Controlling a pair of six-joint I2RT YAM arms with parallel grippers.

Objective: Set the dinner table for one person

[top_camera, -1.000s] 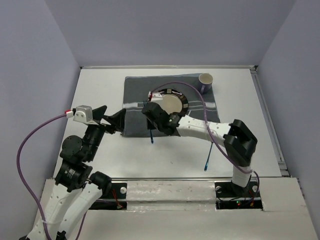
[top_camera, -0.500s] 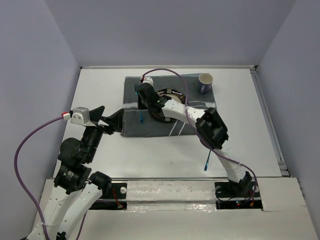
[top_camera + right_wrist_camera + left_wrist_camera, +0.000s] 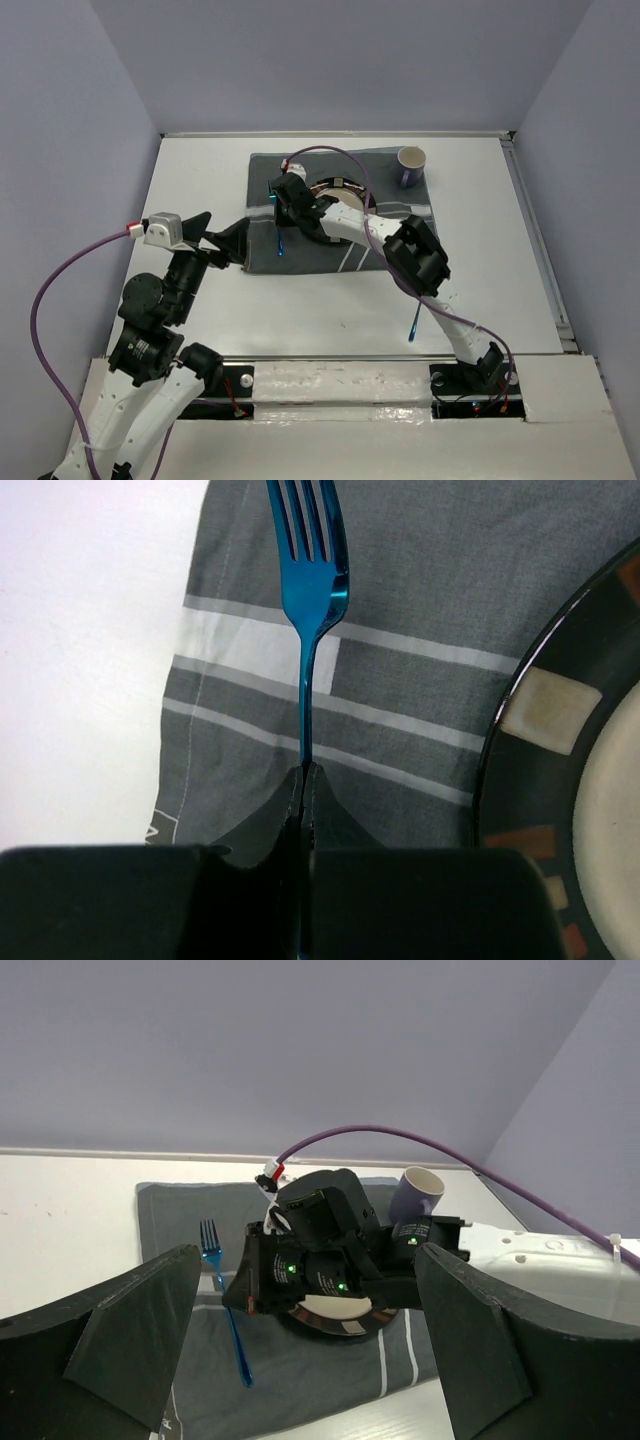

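Note:
My right gripper (image 3: 284, 212) is shut on a blue fork (image 3: 279, 222) and holds it over the left part of the dark grey striped placemat (image 3: 265, 250), left of the dark-rimmed plate (image 3: 345, 200). In the right wrist view the fork (image 3: 313, 600) sticks out from the shut gripper (image 3: 303, 775), tines pointing away, with the plate's rim (image 3: 520, 770) at the right. My left gripper (image 3: 226, 243) is open and empty at the placemat's left edge; its fingers (image 3: 110, 1340) frame the fork (image 3: 222, 1290) and plate (image 3: 335, 1312). The white dinner table (image 3: 200, 190) lies under it all.
A purple cup (image 3: 411, 165) stands upright on the placemat's far right corner, also in the left wrist view (image 3: 415, 1195). A second blue utensil (image 3: 414, 322) lies on the table near the right arm's base. Purple cables loop over both arms.
My right arm has moved the fork lower over the placemat's left part, beside the plate. The left arm has barely moved.

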